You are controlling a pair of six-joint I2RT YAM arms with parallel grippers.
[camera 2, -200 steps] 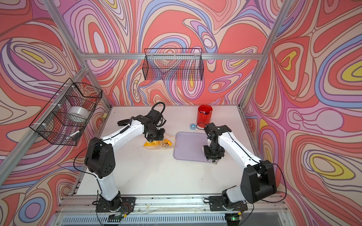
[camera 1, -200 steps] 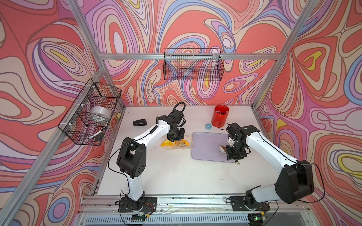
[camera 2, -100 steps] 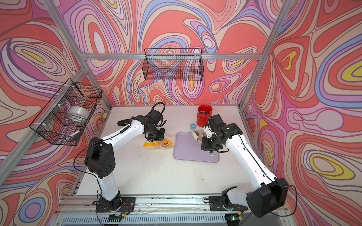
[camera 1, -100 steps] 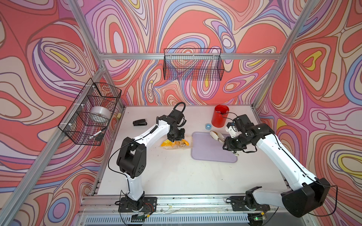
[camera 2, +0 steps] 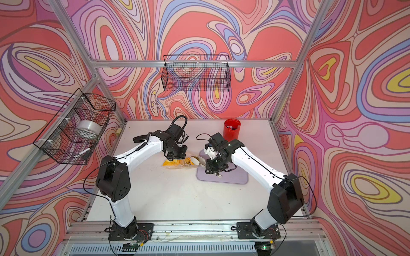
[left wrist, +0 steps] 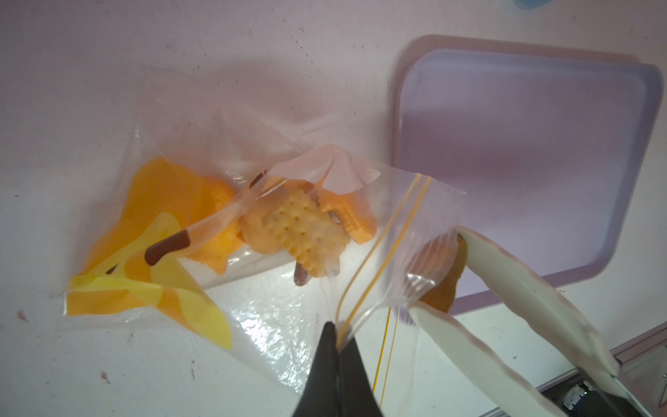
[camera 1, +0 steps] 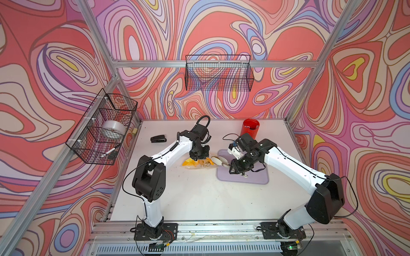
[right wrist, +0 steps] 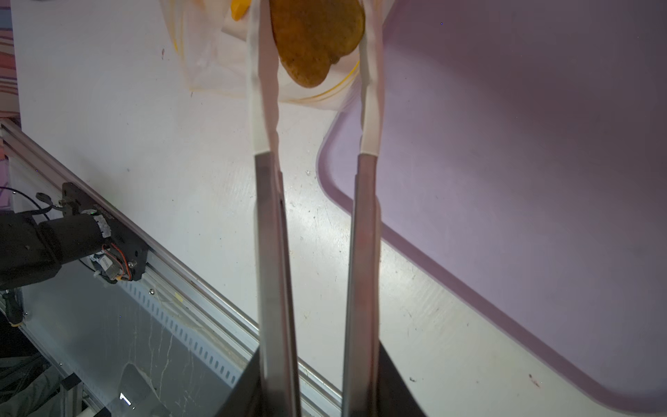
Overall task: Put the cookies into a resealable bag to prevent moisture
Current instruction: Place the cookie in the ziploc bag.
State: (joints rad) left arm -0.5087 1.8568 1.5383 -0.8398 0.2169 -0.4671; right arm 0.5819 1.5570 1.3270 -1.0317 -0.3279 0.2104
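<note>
Both top views hide the left fingers under the arm's black wrist block, and much of the resealable bag (camera 1: 196, 165) with them. The right wrist view cuts off the brown cookie (right wrist: 317, 39) at the frame edge and shows only the bag's mouth. The red cup (camera 1: 250, 129) at the back has contents too small to read.

The left fingers (left wrist: 325, 368) are pressed together on the bag's top layer, right at the yellow zip line, lifting it so the mouth gapes. The right fingers (right wrist: 397, 393) are clamped on the metal arms of the tongs (right wrist: 267, 216). The white tips of the tongs squeeze the brown cookie from both sides. That cookie sits at the bag's mouth, with one side seen through the plastic and the other side bare. I cannot tell how far in it is.

The bag lies crumpled on the surface (camera 1: 199, 199), its mouth corner meeting the rim of the lavender tray (left wrist: 523, 144). The other cookies (left wrist: 296, 231) are inside it, a square cracker among orange ones, bunched mid-bag and well short of the left fingers.
</note>
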